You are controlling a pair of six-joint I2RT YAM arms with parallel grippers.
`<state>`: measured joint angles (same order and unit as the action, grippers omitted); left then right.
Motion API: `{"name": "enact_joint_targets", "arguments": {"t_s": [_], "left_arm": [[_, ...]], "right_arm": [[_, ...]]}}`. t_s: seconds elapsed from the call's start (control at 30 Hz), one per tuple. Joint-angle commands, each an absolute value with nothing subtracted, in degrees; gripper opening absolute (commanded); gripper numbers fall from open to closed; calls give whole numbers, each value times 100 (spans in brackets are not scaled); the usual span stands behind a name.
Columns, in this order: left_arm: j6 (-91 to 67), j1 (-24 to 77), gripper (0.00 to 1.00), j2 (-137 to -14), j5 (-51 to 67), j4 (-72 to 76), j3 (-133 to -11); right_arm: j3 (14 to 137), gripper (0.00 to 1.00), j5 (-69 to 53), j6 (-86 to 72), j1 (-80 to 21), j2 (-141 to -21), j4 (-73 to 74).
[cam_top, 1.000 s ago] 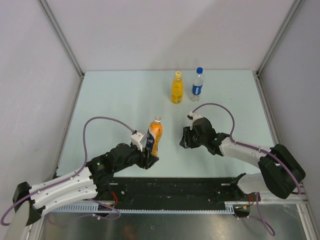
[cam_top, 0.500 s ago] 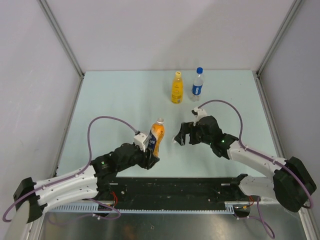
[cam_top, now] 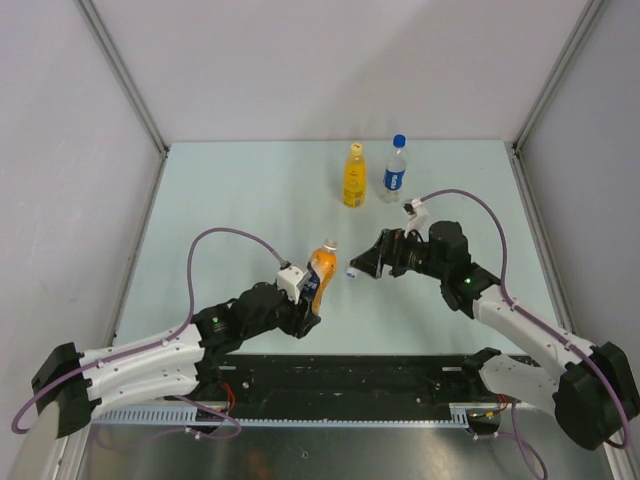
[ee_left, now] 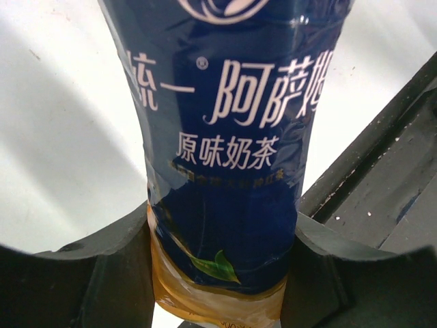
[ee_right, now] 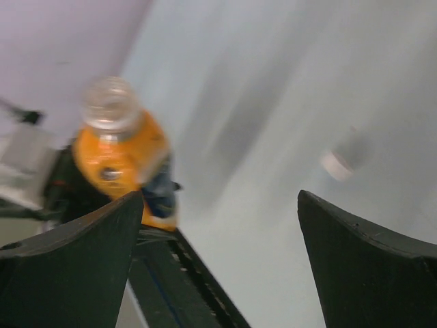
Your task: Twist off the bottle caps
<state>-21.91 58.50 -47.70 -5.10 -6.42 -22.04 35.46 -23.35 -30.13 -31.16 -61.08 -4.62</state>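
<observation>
My left gripper (ee_left: pixel 222 273) is shut on the lower part of the orange bottle with the blue label (ee_left: pixel 225 137), which stands tilted at the table's middle (cam_top: pixel 319 277). Its neck (ee_right: pixel 109 102) is bare, without a cap. A white cap (cam_top: pixel 352 272) is loose by the table surface just right of it, blurred in the right wrist view (ee_right: pixel 336 165). My right gripper (cam_top: pixel 363 262) hangs open over that spot, nothing between its fingers (ee_right: pixel 218 225). The yellow bottle (cam_top: pixel 353 176) with its yellow cap and the clear bottle (cam_top: pixel 396 170) with its blue cap stand upright at the back.
A black rail (cam_top: pixel 350 375) runs along the table's near edge under both arms. Grey walls with metal posts close in the pale table (cam_top: pixel 230 200) on the left, back and right.
My right gripper has opened and swung up; the white cap now lies loose beside the orange bottle. The left arm has tilted the bottle slightly more.
</observation>
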Motion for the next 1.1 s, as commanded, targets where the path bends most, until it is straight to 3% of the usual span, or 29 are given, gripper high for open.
{"name": "enact_joint_targets", "arguments": {"t_s": [0.0, 0.33, 0.5, 0.67, 0.87, 1.0, 1.07], "left_arm": [[-1903, 5895, 0, -4776, -383, -274, -2536], [-1783, 5989, 0, -4894, -129, -42, -2592], [-1678, 6019, 0, -5002, -58, 169, -2647], [-1660, 6033, 0, -5101, -73, 198, -2696], [-1627, 6038, 0, -5147, -175, 199, -2729], [-1649, 6038, 5, -5167, -305, 201, -2733], [-1651, 6038, 27, -5183, -362, 202, -2744]], "right_arm": [[3588, 99, -3485, -3587, -3045, -5755, -1746], [4221, 91, -3825, -4240, -3179, -6716, -2375], [4347, 79, -3612, -4448, -3211, -6921, -2460], [4591, 57, -3550, -4394, -3302, -7130, -2306], [4880, 8, -3335, -4064, -3543, -7245, -1695], [4920, 0, -3273, -3858, -3566, -7193, -1579], [4950, 0, -3183, -3722, -3563, -7111, -1463]]}}
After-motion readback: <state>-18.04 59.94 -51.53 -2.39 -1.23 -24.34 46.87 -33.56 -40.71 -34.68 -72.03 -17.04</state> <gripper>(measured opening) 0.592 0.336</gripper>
